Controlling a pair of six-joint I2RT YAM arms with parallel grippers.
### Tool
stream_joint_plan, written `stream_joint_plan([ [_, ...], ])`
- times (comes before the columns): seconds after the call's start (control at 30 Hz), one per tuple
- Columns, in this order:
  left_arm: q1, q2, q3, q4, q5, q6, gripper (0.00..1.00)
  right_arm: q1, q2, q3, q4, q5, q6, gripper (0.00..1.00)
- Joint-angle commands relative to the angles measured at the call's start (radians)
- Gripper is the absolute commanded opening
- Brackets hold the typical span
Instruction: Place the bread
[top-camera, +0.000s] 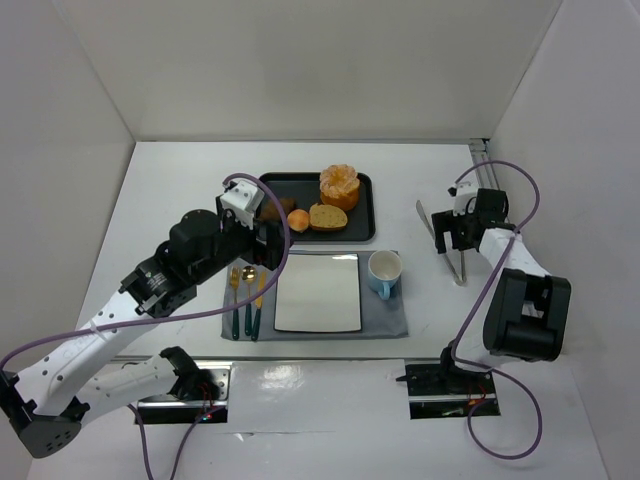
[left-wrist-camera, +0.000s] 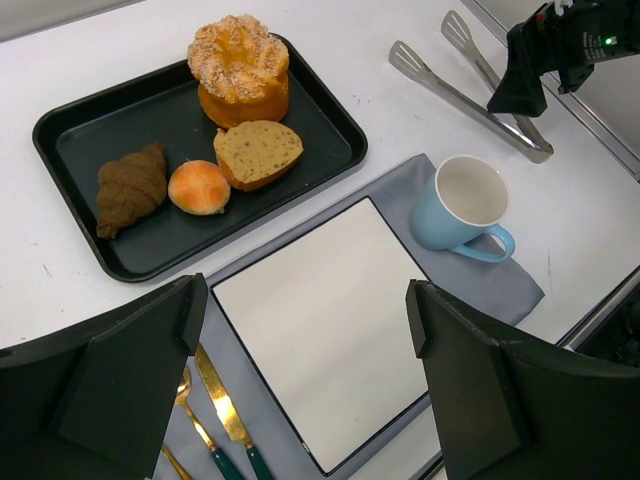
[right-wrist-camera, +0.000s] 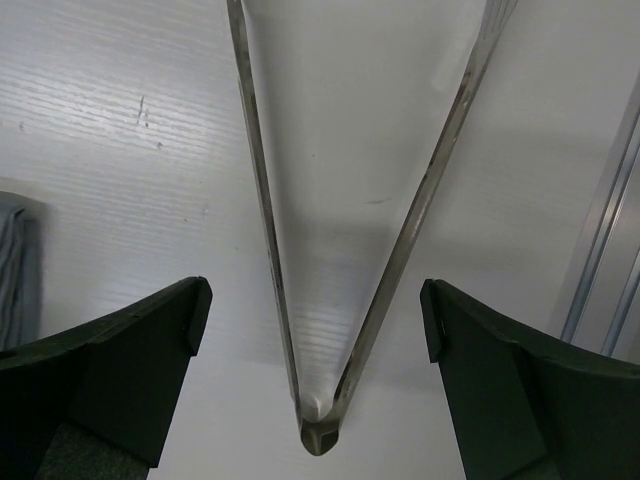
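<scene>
4 baked pieces on 1 black tray (left-wrist-camera: 70, 140) — the bread (left-wrist-camera: 198, 187) between croissant (left-wrist-camera: 131, 187) and slice (left-wrist-camera: 257, 152). 1 plate (left-wrist-camera: 320, 250), 1 cup (left-wrist-camera: 465, 205). Both pincers wide, empty — left gripper (left-wrist-camera: 305, 300) over the tray corner, right gripper (right-wrist-camera: 310, 310) astride 1 tongs (right-wrist-camera: 262, 230).

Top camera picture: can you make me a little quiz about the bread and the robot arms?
1. True or false: the small round bun lies on the white plate.
2. What lies under the right gripper? A: cup. B: tongs. C: knife.
3. How many baked things are on the black tray?

Key
1. False, it is on the tray.
2. B.
3. Four.
</scene>
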Motion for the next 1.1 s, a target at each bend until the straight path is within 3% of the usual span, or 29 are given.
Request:
stream_joint_plan([
  [0.0, -0.004, -0.025, -0.004, 0.055, 0.013, -0.022, 1.0, 0.015, 0.028, 0.027, 0.029, 0.057, -0.023, 1.0],
  [0.83, -0.004, -0.035, -0.004, 0.055, 0.013, -0.022, 1.0, 0.035, 0.181, 0.036, 0.029, 0.103, -0.014, 0.99],
  [1.07, -0.004, -0.035, -0.004, 0.055, 0.013, -0.022, 1.0, 0.035, 0.219, 0.066, 0.02, 0.103, -0.014, 0.94],
])
